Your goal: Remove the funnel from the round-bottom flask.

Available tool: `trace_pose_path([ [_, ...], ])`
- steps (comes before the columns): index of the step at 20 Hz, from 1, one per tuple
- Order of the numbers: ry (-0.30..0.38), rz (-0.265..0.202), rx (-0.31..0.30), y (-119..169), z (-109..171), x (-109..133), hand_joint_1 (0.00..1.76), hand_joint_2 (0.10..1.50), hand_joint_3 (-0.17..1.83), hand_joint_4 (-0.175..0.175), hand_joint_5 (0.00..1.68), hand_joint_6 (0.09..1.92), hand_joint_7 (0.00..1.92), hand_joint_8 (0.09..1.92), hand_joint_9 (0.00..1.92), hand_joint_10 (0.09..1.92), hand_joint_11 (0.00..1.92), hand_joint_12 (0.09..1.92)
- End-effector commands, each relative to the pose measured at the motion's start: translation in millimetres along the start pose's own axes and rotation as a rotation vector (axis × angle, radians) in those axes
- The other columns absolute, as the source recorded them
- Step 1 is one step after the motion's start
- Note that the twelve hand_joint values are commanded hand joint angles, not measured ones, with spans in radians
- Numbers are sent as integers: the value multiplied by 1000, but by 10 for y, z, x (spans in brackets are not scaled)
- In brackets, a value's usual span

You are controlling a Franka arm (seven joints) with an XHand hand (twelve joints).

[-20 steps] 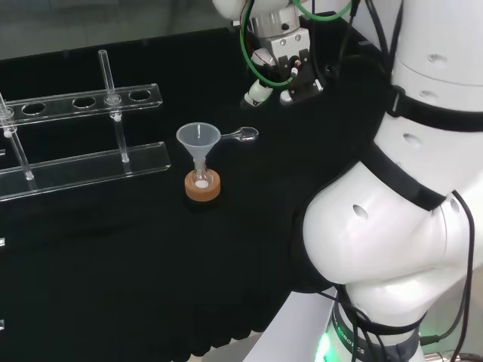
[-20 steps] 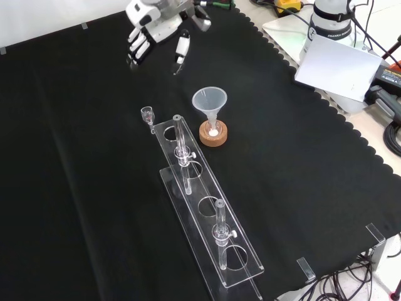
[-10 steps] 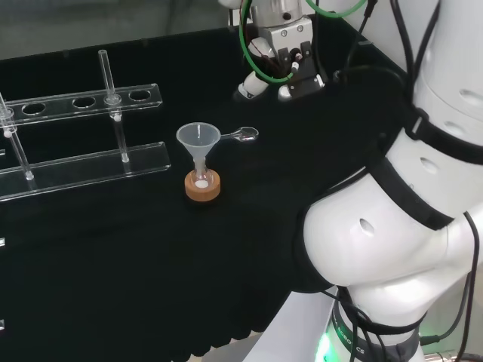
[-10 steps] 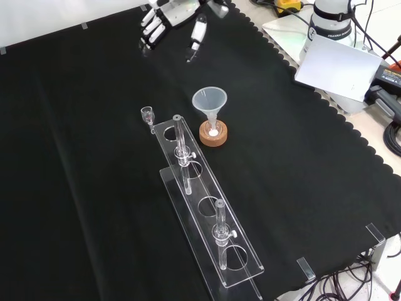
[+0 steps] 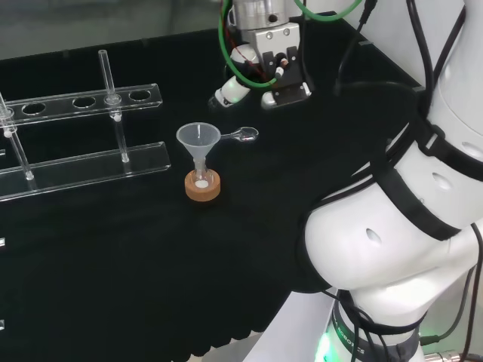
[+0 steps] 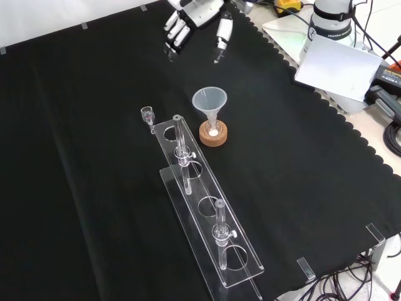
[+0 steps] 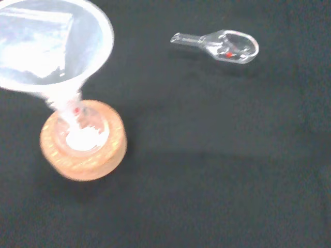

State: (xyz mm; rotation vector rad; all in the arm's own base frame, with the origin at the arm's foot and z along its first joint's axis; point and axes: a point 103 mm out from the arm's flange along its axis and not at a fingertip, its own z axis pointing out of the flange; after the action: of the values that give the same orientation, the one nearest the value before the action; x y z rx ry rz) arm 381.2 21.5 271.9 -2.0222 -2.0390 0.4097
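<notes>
A clear funnel (image 5: 198, 139) (image 6: 209, 100) (image 7: 51, 46) stands with its stem in the neck of a small round-bottom flask (image 5: 201, 179) (image 6: 213, 128) (image 7: 77, 135). The flask holds some white powder and sits in a cork ring (image 5: 202, 188) (image 6: 213, 135) (image 7: 101, 160). The hand (image 5: 273, 62) (image 6: 188, 14) hangs above the cloth beyond the funnel, apart from it. Its fingers (image 6: 175, 34) are relaxed and hold nothing.
A small clear glass scoop (image 5: 243, 135) (image 6: 148, 115) (image 7: 227, 46) lies on the cloth beside the funnel. A clear rack (image 5: 75, 162) (image 6: 207, 207) with upright glass tubes stands near the flask. The arm's white links (image 5: 400, 226) rise at the head view's right.
The hand has moved to the right along the top of the front view, and to the left in the head view. The funnel and flask have not moved.
</notes>
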Motion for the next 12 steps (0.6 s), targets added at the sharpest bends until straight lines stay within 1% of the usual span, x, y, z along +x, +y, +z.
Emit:
trace_pose_path([
  [1,1,-20,25,-148,8,243,442,942,-146,-44,192,87,125,692,667,87,271,1417],
  [4,0,-33,43,-150,25,319,431,931,-151,-58,158,87,116,695,657,87,271,1423],
  [7,-3,-51,60,-120,58,407,416,907,-152,-63,100,87,38,698,571,87,256,1439],
  [9,-10,-66,93,-77,82,459,408,894,-152,-66,65,87,9,671,523,87,246,1448],
  [10,-18,-76,107,-53,94,484,406,889,-151,-68,50,87,4,642,500,87,242,1453],
  [12,-33,-86,122,-1,110,538,399,871,-148,-70,15,87,0,480,430,87,232,1467],
])
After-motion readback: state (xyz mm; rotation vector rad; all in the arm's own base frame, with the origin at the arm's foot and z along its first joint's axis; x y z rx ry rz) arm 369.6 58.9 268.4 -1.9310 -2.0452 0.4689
